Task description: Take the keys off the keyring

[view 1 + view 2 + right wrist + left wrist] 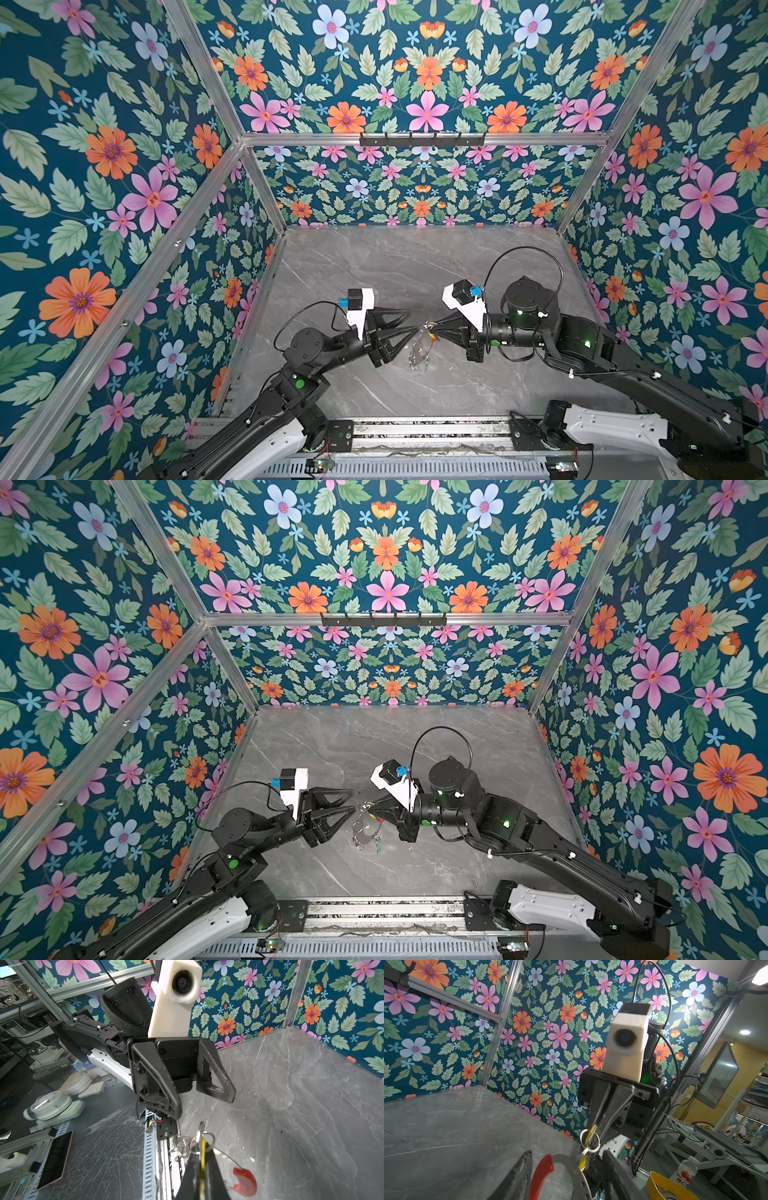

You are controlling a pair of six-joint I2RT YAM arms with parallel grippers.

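fingers of the right gripper (434,328) pinch the yellow key (203,1155); left gripper (414,320) spread near the keyring (578,1176)

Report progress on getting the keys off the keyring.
Done: nothing visibly; both keys seem attached. In hand: right gripper pinches the yellow key, keyring dangling beneath it; left gripper open, close to the ring. Left: free the yellow key, then the green-tagged key hanging low.
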